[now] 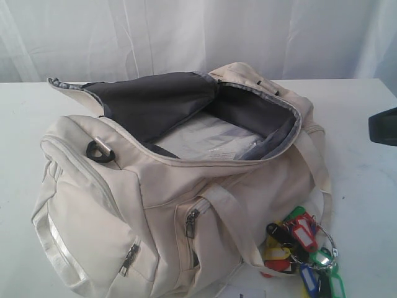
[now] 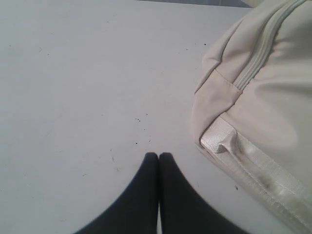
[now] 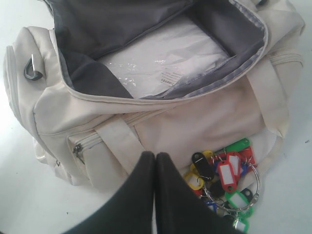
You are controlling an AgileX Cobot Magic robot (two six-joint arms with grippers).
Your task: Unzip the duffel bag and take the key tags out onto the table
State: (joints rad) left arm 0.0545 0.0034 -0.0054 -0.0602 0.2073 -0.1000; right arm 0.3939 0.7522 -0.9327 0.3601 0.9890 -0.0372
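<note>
**Bag open, tags out**

Your duffel bag (image 1: pixel 186 180) fills the centre of the exterior frame, its flap thrown back. The key tags (image 1: pixel 296 247) lie at lower right on the table (image 1: pixel 366 205), against the bag's front, so the task looks complete. The wrist views show the jaws: the left gripper (image 2: pixel 159 156) and right gripper (image 3: pixel 155 156) are both closed tight and hold nothing.
</note>
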